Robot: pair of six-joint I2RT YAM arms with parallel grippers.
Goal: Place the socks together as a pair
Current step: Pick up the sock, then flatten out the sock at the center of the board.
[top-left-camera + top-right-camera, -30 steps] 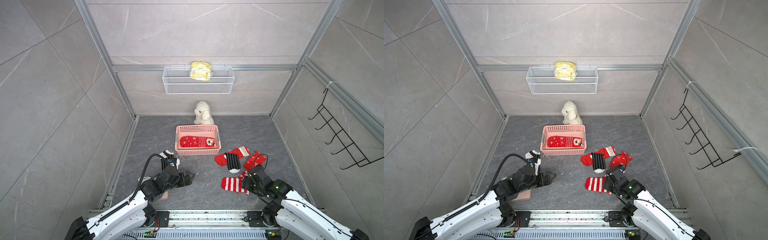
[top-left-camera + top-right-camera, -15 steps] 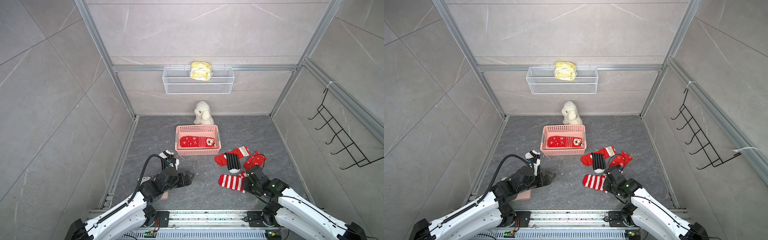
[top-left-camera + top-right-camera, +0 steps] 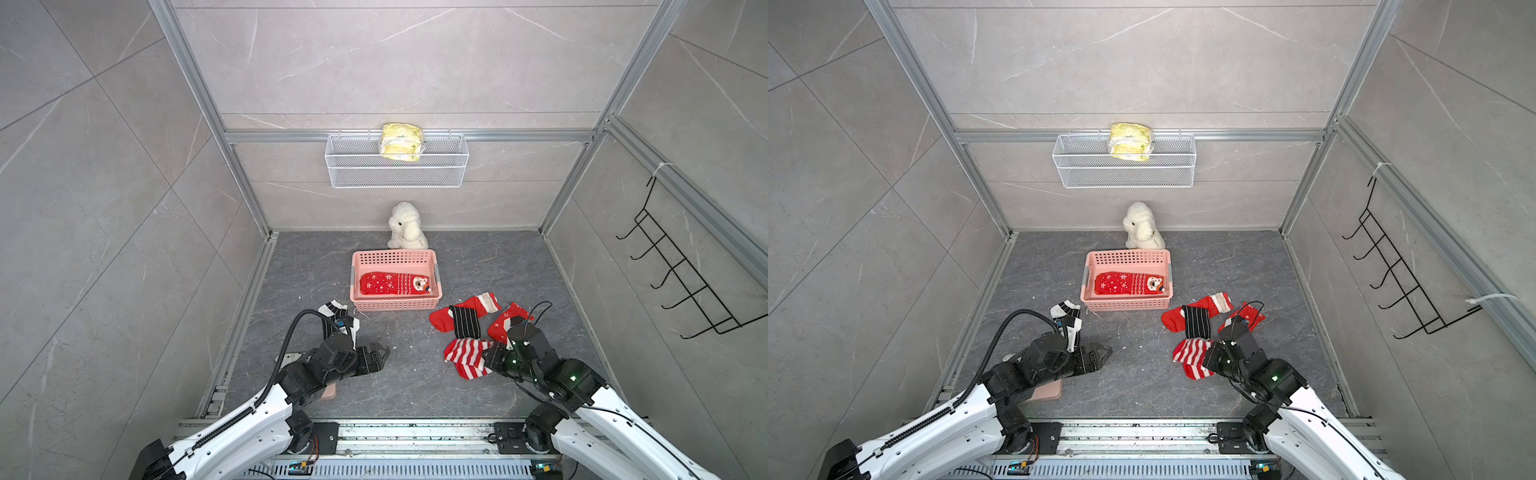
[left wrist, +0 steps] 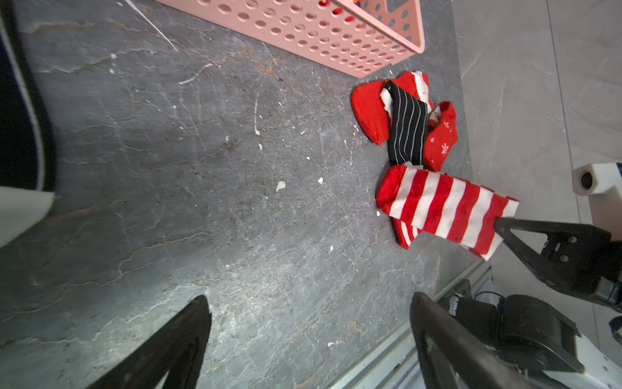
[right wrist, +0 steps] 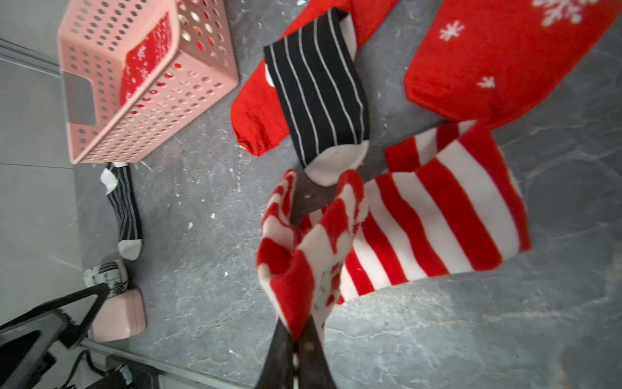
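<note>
— Socks first: where do they sit against the right tool?
— Most lie in a loose heap on the worktop just beyond its tips. Its fingers are pressed together on the red-and-white striped sock. They pinch a bunched fold of soft knit, so that end is raised off the grey, stone-veined surface.
— One striped sock or two?
— A flat striped length lies right behind the pinched part, touching it. I cannot tell whether it is a second sock.
— What else is in the heap?
— A black sock with thin white stripes and a rounded white toe is draped across a plain red sock. Farther from the tool is a red snowflake sock, just beside the striped fabric.
— And the left tool?
— Spread wide, with nothing between its dark, tapered fingers. It hovers over bare worktop, well apart from the heap. A second black pinstriped sock lies flat beside that arm, behind the tool.
— The basket?
— A pink perforated plastic basket, rectangular, sits beyond both tools. A red sock with snowflakes and a small face lies flat inside it.
</note>
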